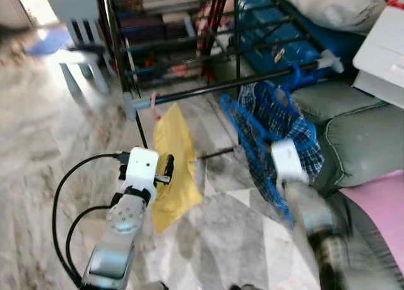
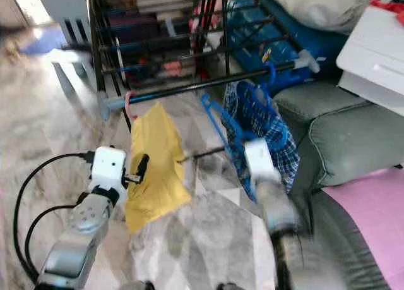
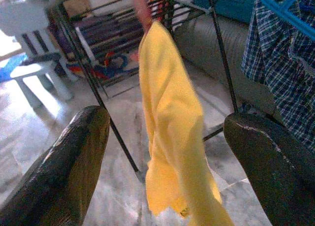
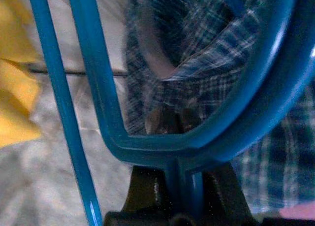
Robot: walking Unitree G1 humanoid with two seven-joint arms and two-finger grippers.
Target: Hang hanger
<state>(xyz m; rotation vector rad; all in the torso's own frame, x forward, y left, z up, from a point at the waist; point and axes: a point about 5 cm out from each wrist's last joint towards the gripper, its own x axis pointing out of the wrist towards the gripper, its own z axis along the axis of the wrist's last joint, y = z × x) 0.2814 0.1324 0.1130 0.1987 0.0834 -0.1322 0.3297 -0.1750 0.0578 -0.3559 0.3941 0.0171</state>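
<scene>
Here, the blue plastic hanger [image 1: 252, 135] slants up toward the rail [image 1: 221, 88]; right gripper [image 4: 184, 137] pinches it, left gripper [image 3: 162, 152] spread

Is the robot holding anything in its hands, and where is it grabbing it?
The right gripper is shut on the blue plastic hanger, gripping its frame. The left gripper is open, holding nothing.

Open rail [image 1: 214, 88] stretch between yellow cloth [image 1: 173, 163] and plaid shirt [image 1: 284, 132], sofa [image 1: 353, 132] crowded the right, bare floor [image 1: 44, 151] lay left
</scene>
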